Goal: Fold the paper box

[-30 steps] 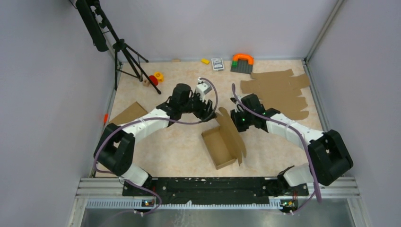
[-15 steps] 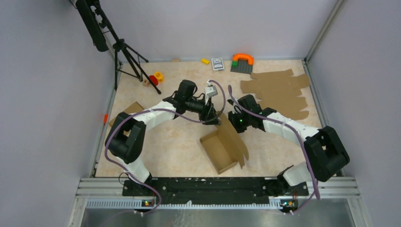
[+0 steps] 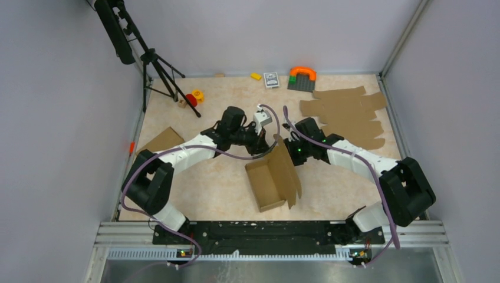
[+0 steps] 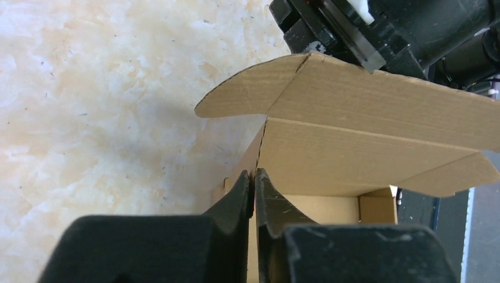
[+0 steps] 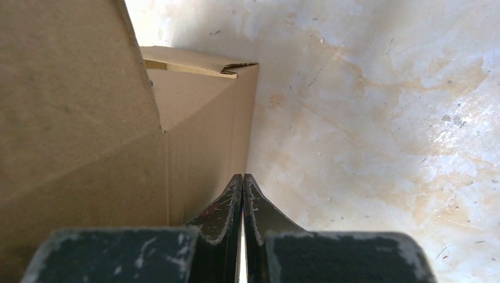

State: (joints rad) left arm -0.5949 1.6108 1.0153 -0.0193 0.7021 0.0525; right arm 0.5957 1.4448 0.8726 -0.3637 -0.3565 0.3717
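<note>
Half-formed, the paper box (image 3: 268, 184) sits open side up, nearer the arm bases than the pile of flat cardboard sheets (image 3: 345, 115) and toward the left arm's side of it. Its long axis runs far to near, and the lid panel stands upright along the side facing the pile. The left gripper (image 4: 254, 178) appears pinched on the wall at the box's far corner, likely steadying it. The right gripper (image 5: 243, 178), fingers together and empty, braces the pile-side wall from outside.
</note>
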